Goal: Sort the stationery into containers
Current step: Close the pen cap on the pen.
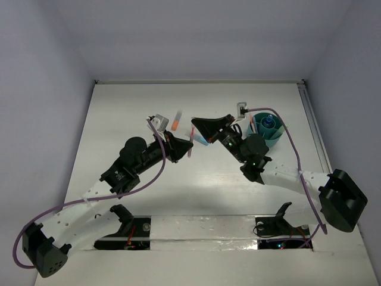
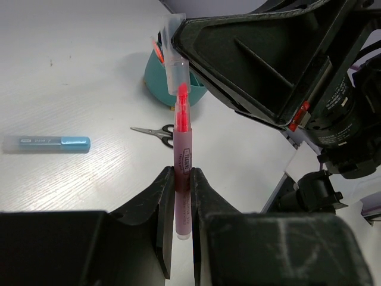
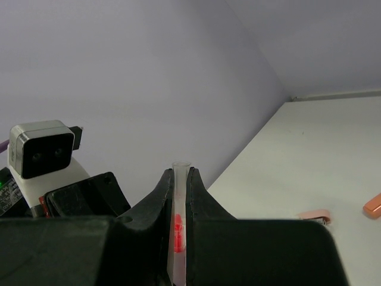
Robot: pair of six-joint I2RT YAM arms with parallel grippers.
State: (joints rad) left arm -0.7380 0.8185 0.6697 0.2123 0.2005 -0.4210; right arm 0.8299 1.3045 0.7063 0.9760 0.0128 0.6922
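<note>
Left gripper (image 2: 181, 179) and right gripper (image 3: 180, 177) jaws both clench the red pen (image 2: 182, 152); left should release before right swings to the cup (image 1: 268, 133).

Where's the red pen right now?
The red pen is held mid-table: left gripper on its barrel, right gripper on its clear cap, left of the teal cup in the top view.

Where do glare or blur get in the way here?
Top view: glare along the near edge of the table. Left wrist view: red pen sharp, left gripper dark, slightly soft. Right wrist view: right gripper blurred up close, pen readable.
</note>
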